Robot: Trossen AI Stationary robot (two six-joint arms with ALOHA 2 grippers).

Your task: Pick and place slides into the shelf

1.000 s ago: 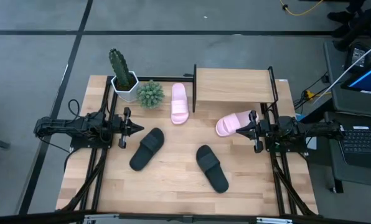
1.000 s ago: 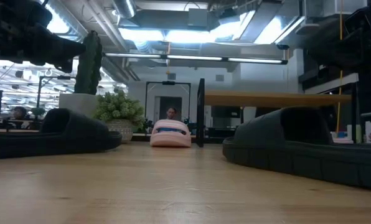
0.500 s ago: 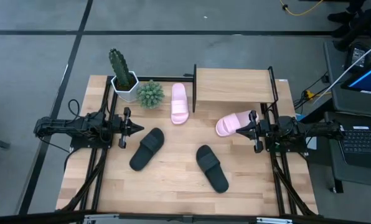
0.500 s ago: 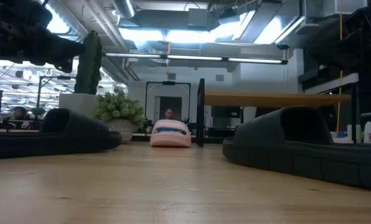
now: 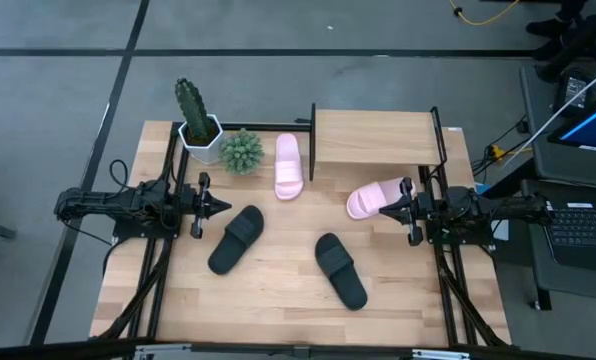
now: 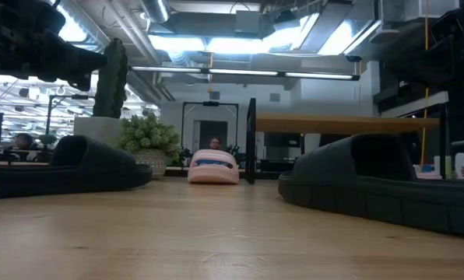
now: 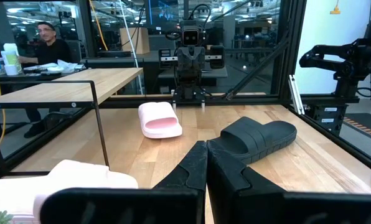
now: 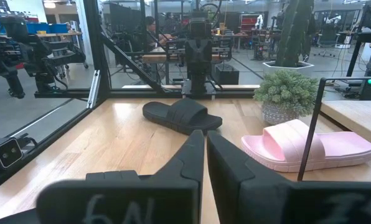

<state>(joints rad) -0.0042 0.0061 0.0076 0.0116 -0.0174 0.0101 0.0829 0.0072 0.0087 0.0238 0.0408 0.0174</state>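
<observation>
High view: The left tool [image 5: 221, 207] sits at frame left of centre, fingers pressed together, holding nothing. The right tool [image 5: 383, 211] sits right of centre, fingers likewise closed and empty, its tip just beside a pink slide [image 5: 374, 197] lying on the worktop [image 5: 278, 290] below the shelf [image 5: 376, 138]. The shelf occupies the upper right of the worktop. A second pink slide [image 5: 289, 165] lies just left of the shelf. One black slide [image 5: 236, 239] lies left of centre; the other black slide [image 5: 340, 270] lies lower centre. A cactus [image 5: 192, 108] and a small round plant [image 5: 241, 150] stand at upper left.

Low view: A black slide [image 6: 61, 165] fills the left, another [image 6: 380, 189] the right. A pink slide [image 6: 213, 167] appears at centre, beside the shelf frame.

Left wrist view: The closed fingers [image 7: 188, 171] point toward a pink slide [image 7: 160, 119] and a black slide [image 7: 257, 138].

Right wrist view: The closed fingers [image 8: 192, 158] point toward a black slide [image 8: 182, 115]; a pink slide [image 8: 316, 146] lies at right.
</observation>
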